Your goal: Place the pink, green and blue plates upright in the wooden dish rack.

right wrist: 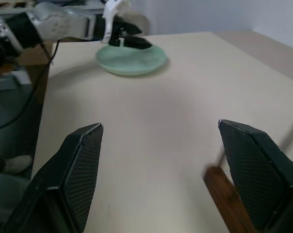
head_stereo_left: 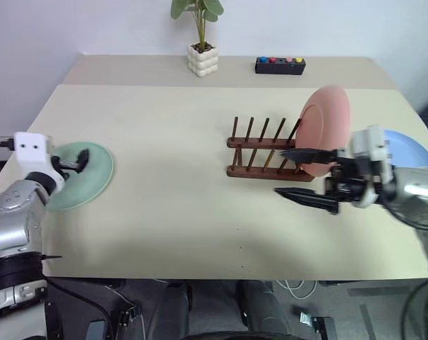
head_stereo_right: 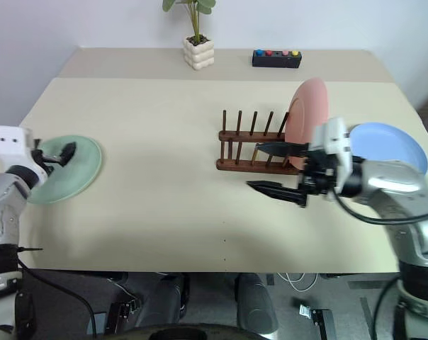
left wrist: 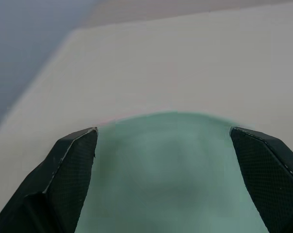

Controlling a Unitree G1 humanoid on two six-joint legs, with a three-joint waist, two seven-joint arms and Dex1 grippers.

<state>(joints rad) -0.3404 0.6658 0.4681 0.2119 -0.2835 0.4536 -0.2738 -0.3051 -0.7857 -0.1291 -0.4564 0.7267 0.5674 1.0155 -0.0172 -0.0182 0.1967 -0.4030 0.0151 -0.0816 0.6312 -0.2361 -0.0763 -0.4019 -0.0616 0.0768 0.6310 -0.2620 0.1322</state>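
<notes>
Right end effector (head_stereo_left: 304, 173): fingers apart, empty, pointing leftward, just before wooden dish rack (head_stereo_left: 265, 150).
Left end effector (head_stereo_left: 78, 163): fingers spread, over green plate (head_stereo_left: 83, 176).

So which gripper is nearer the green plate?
Left. The left gripper is over the green plate; the right gripper is far across the table beside the rack.

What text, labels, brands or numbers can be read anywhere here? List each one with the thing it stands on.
None can be read.
The small black box carries coloured buttons, no legible lettering.
The pink plate, green plate and blue plate are plain.
The wooden dish rack and the white plant pot show no marks.
The left gripper and right gripper show bare black fingers.
</notes>
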